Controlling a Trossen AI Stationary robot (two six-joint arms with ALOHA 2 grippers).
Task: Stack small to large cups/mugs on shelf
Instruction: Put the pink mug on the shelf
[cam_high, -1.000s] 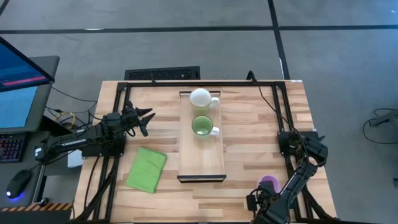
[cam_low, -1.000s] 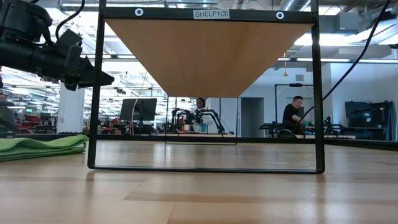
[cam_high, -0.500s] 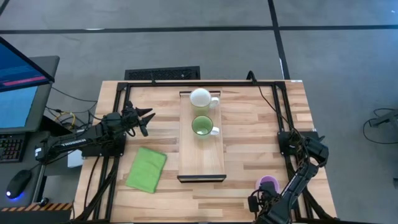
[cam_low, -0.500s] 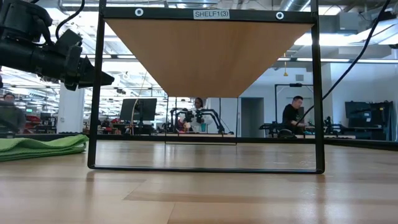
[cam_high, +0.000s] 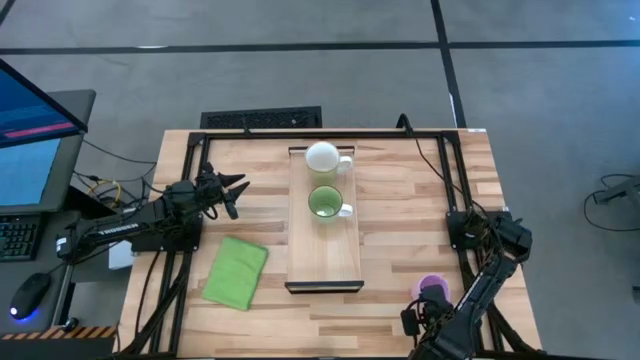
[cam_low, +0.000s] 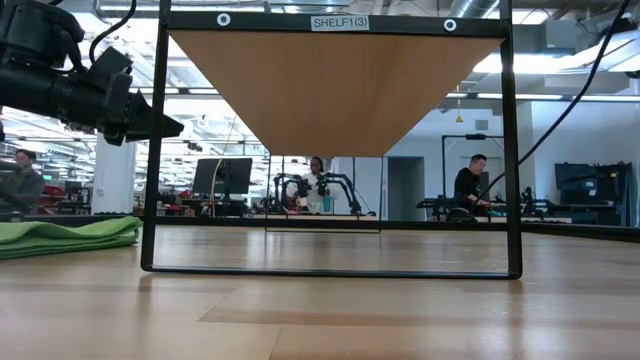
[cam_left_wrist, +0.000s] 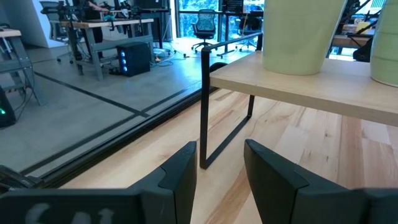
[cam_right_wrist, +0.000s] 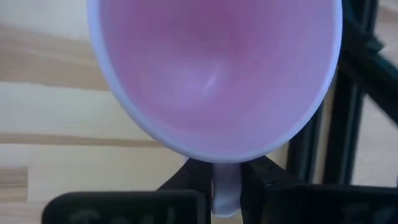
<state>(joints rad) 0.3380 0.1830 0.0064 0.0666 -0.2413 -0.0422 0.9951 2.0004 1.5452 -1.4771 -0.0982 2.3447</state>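
A white mug (cam_high: 322, 157) and a light green mug (cam_high: 325, 203) stand on their bases on the long wooden shelf (cam_high: 324, 255) at the table's middle, handles toward the right. My right gripper (cam_high: 424, 306) is at the table's near right corner, shut on the light purple mug (cam_high: 432, 290). In the right wrist view the mug (cam_right_wrist: 214, 74) shows its open mouth. My left gripper (cam_high: 238, 187) waits open left of the shelf, above the table. It also shows in the low view (cam_low: 150, 125) and, facing the shelf's leg (cam_left_wrist: 204, 106), in its own wrist view (cam_left_wrist: 219, 165). My right gripper pinches the purple mug's handle (cam_right_wrist: 227, 190) between its two fingers (cam_right_wrist: 186, 177). The fingers come slanting from the table's near side. The mug's mouth faces up. Whether its base is on the table I cannot tell.
A folded green cloth (cam_high: 236, 271) lies flat on the table's near left, also in the low view (cam_low: 65, 235). The shelf's near half is bare. A dark frame (cam_high: 455, 190) runs along the table's edges. People sit in the room behind.
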